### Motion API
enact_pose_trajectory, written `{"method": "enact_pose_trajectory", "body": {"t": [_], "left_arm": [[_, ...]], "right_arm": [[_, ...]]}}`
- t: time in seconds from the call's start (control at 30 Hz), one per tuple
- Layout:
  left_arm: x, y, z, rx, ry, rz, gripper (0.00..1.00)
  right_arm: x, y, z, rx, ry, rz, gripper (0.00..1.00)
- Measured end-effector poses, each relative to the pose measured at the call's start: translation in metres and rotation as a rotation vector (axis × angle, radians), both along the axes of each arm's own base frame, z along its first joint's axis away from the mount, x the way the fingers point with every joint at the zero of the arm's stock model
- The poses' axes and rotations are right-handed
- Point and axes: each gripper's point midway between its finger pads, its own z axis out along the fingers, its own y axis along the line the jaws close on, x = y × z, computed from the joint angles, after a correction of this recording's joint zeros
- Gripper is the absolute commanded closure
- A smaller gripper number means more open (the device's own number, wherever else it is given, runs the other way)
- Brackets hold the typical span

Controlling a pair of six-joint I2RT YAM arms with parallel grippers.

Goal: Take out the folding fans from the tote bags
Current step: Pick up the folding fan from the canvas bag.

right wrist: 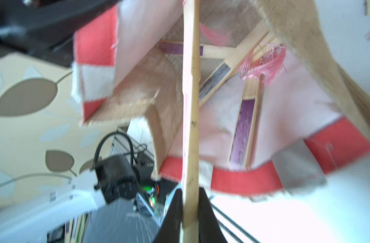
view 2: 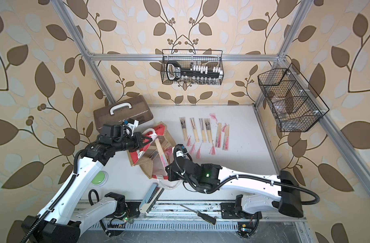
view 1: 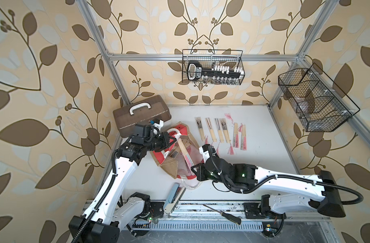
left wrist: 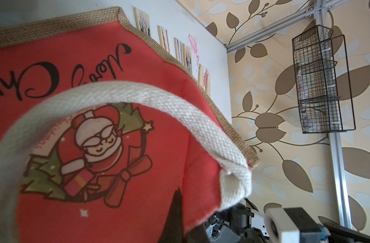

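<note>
Top-down view of a white table [view 1: 268,143] w/ two white-and-black robot arms reaching in from the near edge. Centre-left, a jute tote bag [view 1: 169,166] w/ red panels lies gaping open. The left gripper [view 1: 175,140] is closed at its far rim, by a white handle. A slanted fan [view 1: 185,154] sticks out of the bag mouth, near end pinched in the right gripper [view 1: 193,168]. Six closed fans [view 1: 218,130] lie in a row beyond, pink tassels trailing. Brown case [view 1: 141,117] far left. Light-blue tool [view 1: 173,195] and screwdriver [view 1: 224,214] at the front edge. Back wire basket [view 1: 212,67] and side wire basket [view 1: 314,101] hang on leaf-print walls.
</note>
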Motion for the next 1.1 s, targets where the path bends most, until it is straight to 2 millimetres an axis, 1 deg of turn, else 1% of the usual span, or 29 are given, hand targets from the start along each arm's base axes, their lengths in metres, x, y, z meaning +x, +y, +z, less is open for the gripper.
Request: {"method": "enact_pose_trajectory", "body": {"t": [0.13,0.27,0.37,0.47,0.53,0.6,0.73,0.8,0.87,0.97,1.1], "left_arm": [[-0.001,0.002,-0.001,0.013,-0.003,0.005,1.0],[-0.004,0.007,0.0,0.032,-0.021,0.027,1.0],[-0.007,0.01,0.0,0.045,-0.027,0.038,1.0],[-0.005,0.013,-0.001,0.057,-0.03,0.049,1.0],[-0.005,0.013,-0.002,0.062,-0.031,0.051,1.0],[-0.005,0.014,-0.002,0.067,-0.033,0.051,1.0],[-0.004,0.016,-0.003,0.084,-0.039,0.057,1.0],[-0.004,0.016,-0.004,0.088,-0.04,0.058,1.0],[-0.004,0.016,-0.004,0.088,-0.04,0.058,1.0],[-0.004,0.016,-0.004,0.089,-0.04,0.058,1.0],[-0.004,0.017,-0.004,0.091,-0.04,0.059,1.0]], "right_arm": [[-0.033,-0.027,0.008,-0.054,-0.007,0.053,0.85],[-0.069,-0.05,0.016,-0.069,0.002,0.12,0.85],[-0.085,-0.067,0.02,-0.073,0.018,0.141,0.84],[-0.091,-0.085,0.023,-0.069,0.034,0.127,0.85],[-0.089,-0.097,0.031,-0.047,0.034,0.104,0.85],[-0.085,-0.108,0.045,-0.02,0.023,0.08,0.85],[-0.074,-0.119,0.084,0.06,-0.015,0.039,0.85],[-0.066,-0.123,0.099,0.082,-0.036,0.017,0.85],[-0.059,-0.126,0.107,0.086,-0.057,-0.003,0.85],[-0.048,-0.132,0.113,0.072,-0.084,-0.035,0.85],[-0.026,-0.144,0.125,0.067,-0.112,-0.11,0.85]]}}
